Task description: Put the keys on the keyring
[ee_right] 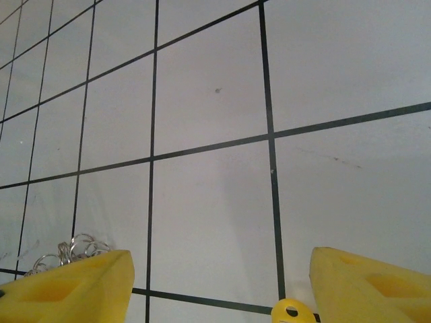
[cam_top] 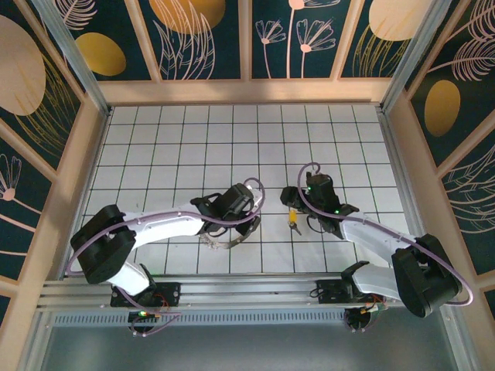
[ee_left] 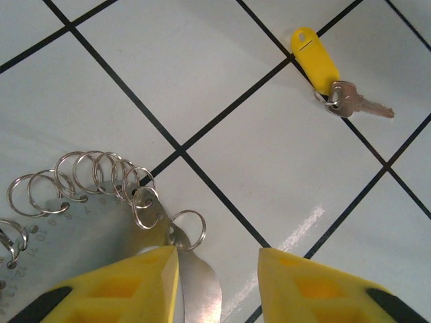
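Note:
The key (ee_left: 357, 102) has a silver blade and a yellow tag (ee_left: 315, 58), and it lies flat on the white tiled floor. The keyring (ee_left: 101, 202) is a curved metal strip that carries several split rings. My left gripper (ee_left: 219, 259) hangs over the strip's tail end. Its yellow fingers (ee_left: 135, 282) stand apart, with the tail lying between them beside the left finger. In the top view the keyring (cam_top: 223, 242) lies under the left gripper (cam_top: 226, 230), and the key (cam_top: 294, 224) lies just below the right gripper (cam_top: 298, 210). My right gripper (ee_right: 222, 269) is open wide, with the yellow tag (ee_right: 291, 312) low between its fingers.
Wooden walls (cam_top: 87, 154) with patterned panels enclose the tiled floor on three sides. An aluminium rail (cam_top: 232, 290) runs along the near edge by the arm bases. A few of the split rings (ee_right: 74, 247) show behind the right gripper's left finger.

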`<state>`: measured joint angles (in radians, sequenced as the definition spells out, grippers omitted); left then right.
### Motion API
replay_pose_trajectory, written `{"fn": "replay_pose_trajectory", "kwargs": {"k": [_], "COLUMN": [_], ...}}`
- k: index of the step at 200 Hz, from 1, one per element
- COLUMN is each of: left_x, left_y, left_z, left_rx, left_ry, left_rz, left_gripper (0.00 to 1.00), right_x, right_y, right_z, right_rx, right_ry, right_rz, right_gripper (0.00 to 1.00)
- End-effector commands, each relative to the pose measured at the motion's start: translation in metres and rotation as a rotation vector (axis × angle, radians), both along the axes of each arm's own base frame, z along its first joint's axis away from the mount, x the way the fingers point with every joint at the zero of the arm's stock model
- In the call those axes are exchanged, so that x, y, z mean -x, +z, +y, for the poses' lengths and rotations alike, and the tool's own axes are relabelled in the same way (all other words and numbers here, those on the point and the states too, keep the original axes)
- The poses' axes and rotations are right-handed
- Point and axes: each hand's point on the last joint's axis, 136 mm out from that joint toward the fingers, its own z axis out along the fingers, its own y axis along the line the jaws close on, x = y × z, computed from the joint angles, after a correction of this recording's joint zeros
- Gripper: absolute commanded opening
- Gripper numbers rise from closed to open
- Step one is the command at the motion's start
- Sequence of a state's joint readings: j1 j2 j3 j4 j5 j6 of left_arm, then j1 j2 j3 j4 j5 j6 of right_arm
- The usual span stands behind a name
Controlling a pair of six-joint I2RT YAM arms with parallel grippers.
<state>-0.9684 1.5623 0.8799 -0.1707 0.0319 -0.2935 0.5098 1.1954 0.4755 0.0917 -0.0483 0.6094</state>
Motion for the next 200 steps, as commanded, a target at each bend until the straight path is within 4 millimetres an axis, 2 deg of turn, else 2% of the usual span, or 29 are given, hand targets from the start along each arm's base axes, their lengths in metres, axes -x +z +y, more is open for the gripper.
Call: {"fn": "replay_pose_trajectory", "kwargs": {"k": [1, 74, 200], "left_x": [-0.001, 0.009, 0.006], "left_y": [-0.003, -0.029, -0.041], "left_z": [0.0, 0.001, -0.001], "left_rx": [-0.073, -0.214, -0.223], "left_ry": [-0.039, -0.127, -0.119], "left_rz": [-0.02, -0.035, -0.075], "left_gripper": [0.35, 0.31, 0.24], "right_x": [-0.001, -0.001, -0.002], "right_y": [0.001, -0.002, -0.003], "right_z": [-0.007, -0.008, -0.009], "right_rx": [-0.003, -0.002, -0.006], "right_ry": [-0.029, -0.033, -0.035], "right_rz": [-0.007, -0.001, -0.003], "right_gripper": [0.7, 0.7, 0.71]}}
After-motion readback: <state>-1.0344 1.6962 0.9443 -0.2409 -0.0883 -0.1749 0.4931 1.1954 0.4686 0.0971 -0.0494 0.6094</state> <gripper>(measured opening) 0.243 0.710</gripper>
